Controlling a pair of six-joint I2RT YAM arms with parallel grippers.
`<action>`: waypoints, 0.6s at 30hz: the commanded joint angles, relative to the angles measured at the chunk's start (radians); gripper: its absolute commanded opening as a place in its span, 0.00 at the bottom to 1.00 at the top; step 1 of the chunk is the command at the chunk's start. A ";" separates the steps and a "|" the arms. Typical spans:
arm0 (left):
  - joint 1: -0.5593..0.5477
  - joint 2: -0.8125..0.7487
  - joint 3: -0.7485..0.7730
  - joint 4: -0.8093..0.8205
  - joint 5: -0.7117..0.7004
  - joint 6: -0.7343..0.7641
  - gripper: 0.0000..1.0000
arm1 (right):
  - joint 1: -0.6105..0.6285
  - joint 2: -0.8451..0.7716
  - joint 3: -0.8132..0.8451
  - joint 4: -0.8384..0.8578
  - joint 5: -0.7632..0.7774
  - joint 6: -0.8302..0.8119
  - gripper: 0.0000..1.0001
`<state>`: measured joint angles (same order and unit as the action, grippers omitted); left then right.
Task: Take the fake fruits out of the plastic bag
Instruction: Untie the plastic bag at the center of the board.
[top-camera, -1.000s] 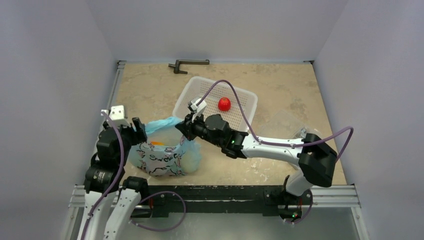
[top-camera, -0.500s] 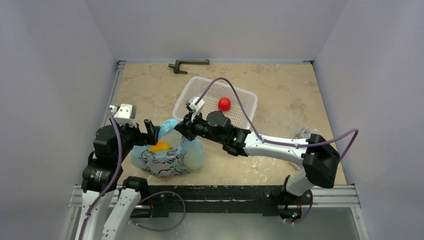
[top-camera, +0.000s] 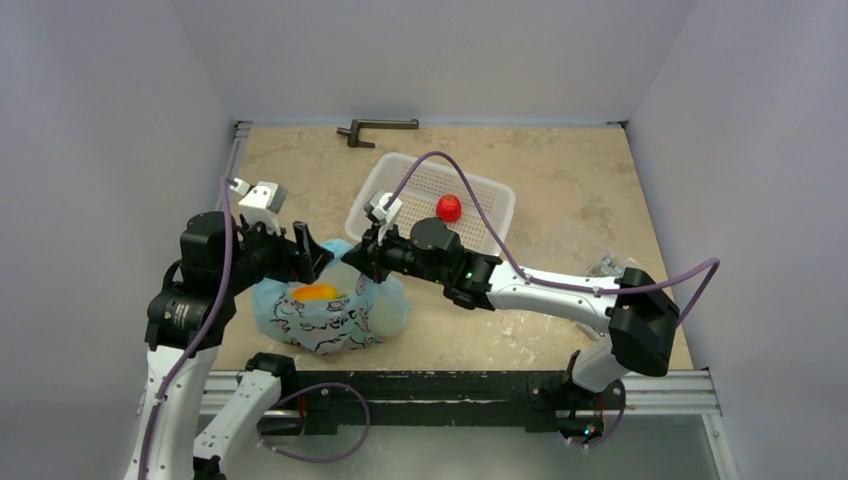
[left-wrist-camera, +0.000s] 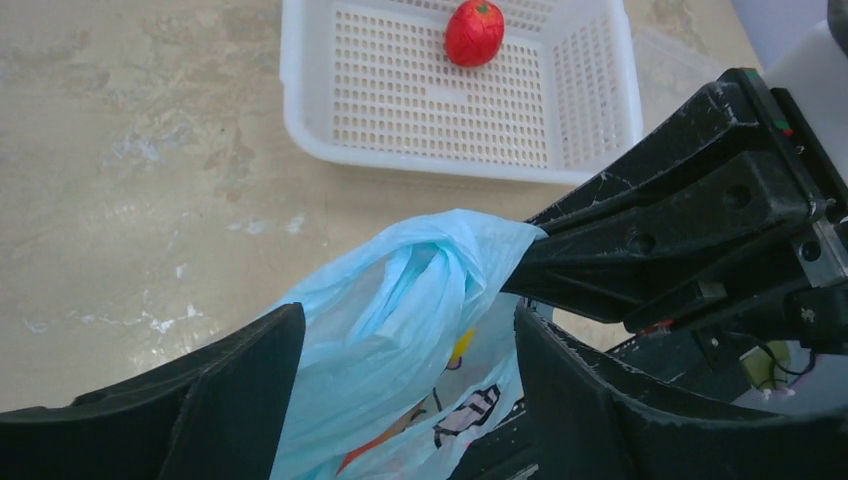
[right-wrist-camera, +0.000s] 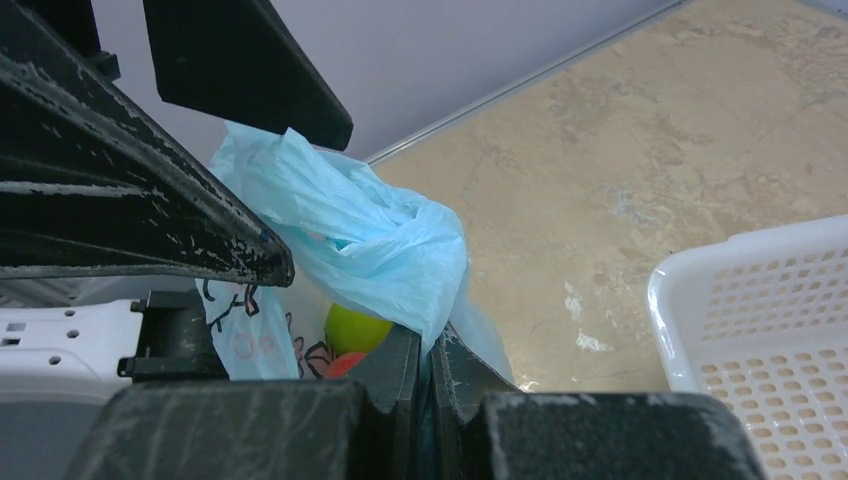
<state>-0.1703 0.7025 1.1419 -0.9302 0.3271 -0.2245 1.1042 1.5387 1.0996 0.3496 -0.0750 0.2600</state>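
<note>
The light blue plastic bag (top-camera: 335, 318) sits on the table near the front left, its mouth pulled open. An orange fake fruit (top-camera: 317, 293) shows inside it from above. The right wrist view shows a green fruit (right-wrist-camera: 356, 328) and a red-orange one (right-wrist-camera: 345, 362) in the bag (right-wrist-camera: 370, 235). My right gripper (right-wrist-camera: 428, 345) is shut on the bag's rim (top-camera: 372, 256). My left gripper (left-wrist-camera: 405, 330) (top-camera: 305, 250) is open, its fingers either side of the bunched blue handle (left-wrist-camera: 420, 270), just left of the right gripper.
A white perforated basket (top-camera: 400, 190) lies behind the bag with a small red fruit (top-camera: 449, 208) in it. A dark metal handle (top-camera: 375, 128) lies at the back wall. A clear box (top-camera: 585, 245) sits to the right, partly behind the right arm.
My left arm rose and swung right over the bag, and its jaws spread wider. The bag's mouth stayed open, showing more of the orange fruit. The right gripper kept its hold and shifted slightly left.
</note>
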 joint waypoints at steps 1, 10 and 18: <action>0.005 -0.006 0.021 -0.072 0.013 0.023 0.71 | -0.001 -0.006 0.048 0.019 -0.022 -0.017 0.00; 0.005 -0.105 0.062 -0.204 -0.514 -0.053 0.00 | -0.001 0.034 0.084 0.051 0.048 0.061 0.00; 0.005 -0.365 0.145 -0.189 -0.826 -0.149 0.00 | -0.007 0.194 0.293 0.083 0.238 0.210 0.00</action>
<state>-0.1703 0.4515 1.2373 -1.1400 -0.2768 -0.3058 1.1042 1.6775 1.2568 0.3614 0.0368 0.3836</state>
